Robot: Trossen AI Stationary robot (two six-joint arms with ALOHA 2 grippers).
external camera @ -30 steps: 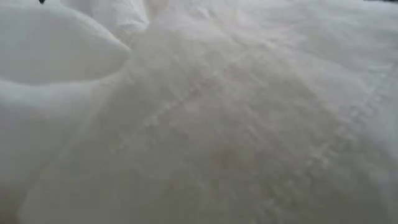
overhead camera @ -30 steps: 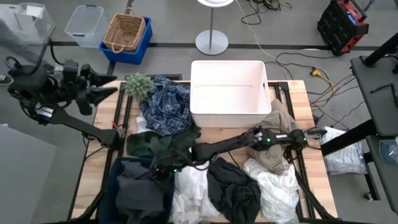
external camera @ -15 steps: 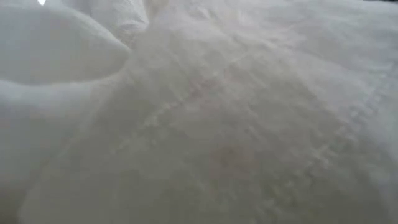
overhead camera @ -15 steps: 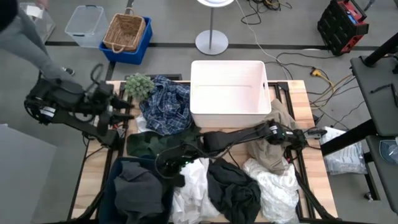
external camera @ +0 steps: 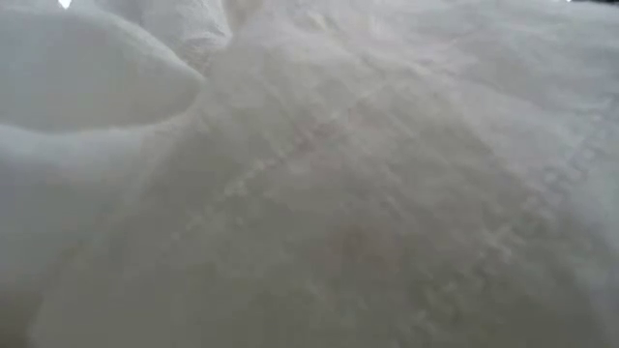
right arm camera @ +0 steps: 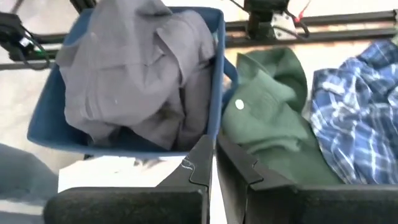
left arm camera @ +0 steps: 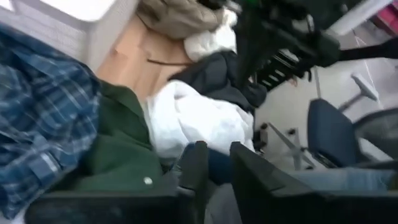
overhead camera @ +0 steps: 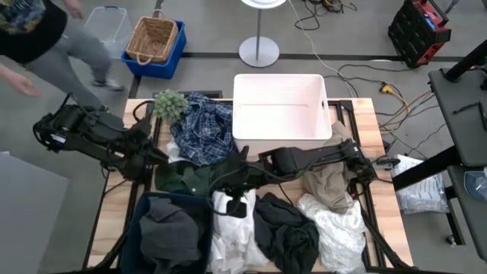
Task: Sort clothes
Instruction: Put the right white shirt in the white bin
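Note:
The clothes lie in a heap on the table: a plaid shirt [overhead camera: 202,129], a dark green garment [overhead camera: 186,176], a dark grey one [overhead camera: 285,232], a khaki one [overhead camera: 331,183] and white ones [overhead camera: 335,228]. A grey garment [right arm camera: 143,74] fills a blue bin [overhead camera: 144,217]. My right gripper [overhead camera: 232,196] hangs shut over the middle of the heap with a white garment [overhead camera: 228,228] below it. My left gripper [overhead camera: 161,156] is at the table's left edge beside the green garment, its fingers [left arm camera: 194,168] a narrow gap apart, with nothing between them. White cloth [external camera: 309,193] fills the low view. My right gripper [right arm camera: 212,163] holds nothing between its shut fingers, slanting down from the table's right side. The white garment lies below the fingers.
A white bin [overhead camera: 280,114] stands at the far middle of the table, a small plant [overhead camera: 170,103] at the far left. A person [overhead camera: 46,38] walks past the far left corner. Boxes and a wicker basket [overhead camera: 154,38] stand on the floor beyond.
My right gripper has risen and drawn back toward the table's right, leaving the white garment on the heap. My left arm has swung down and in toward the table's left edge, its fingers coming closer together. A person has walked in at the far left.

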